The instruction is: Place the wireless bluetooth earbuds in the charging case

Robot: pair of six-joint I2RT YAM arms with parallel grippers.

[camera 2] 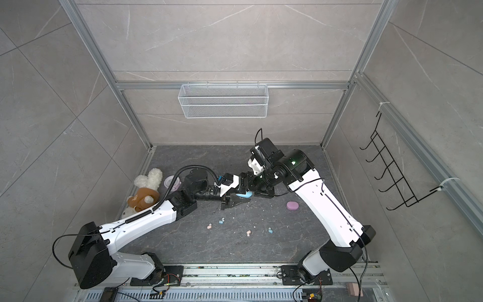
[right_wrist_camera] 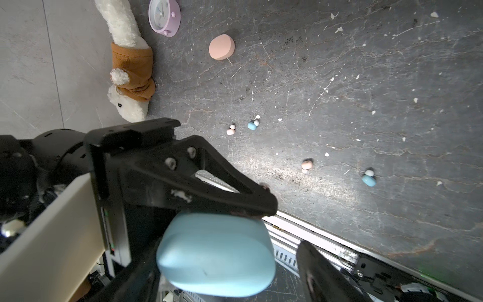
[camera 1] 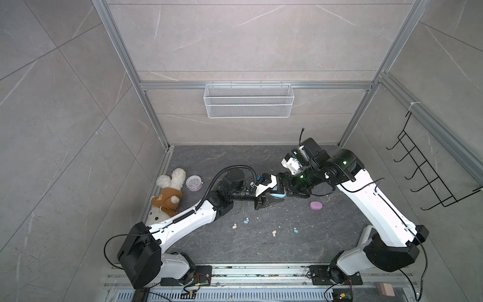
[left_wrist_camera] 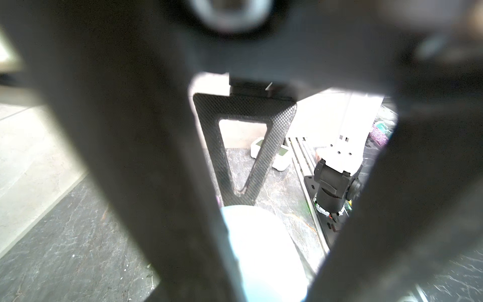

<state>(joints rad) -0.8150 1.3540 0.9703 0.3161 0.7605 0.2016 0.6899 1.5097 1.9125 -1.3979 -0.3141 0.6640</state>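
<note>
Pinched blue charging case (right_wrist_camera: 217,253) tight in left gripper (camera 1: 275,194), probably steadying it; held right gripper (camera 1: 286,188) wide open beside case, gripping nothing.

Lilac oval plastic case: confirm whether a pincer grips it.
No; the lilac oval plastic case lies free on the dark marbled tabletop.

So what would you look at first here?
Probably the blue case pinched in the left gripper in the middle, with the right gripper right beside it. Then the bunny on the far left, and tiny earbuds scattered nearer the front.
</note>
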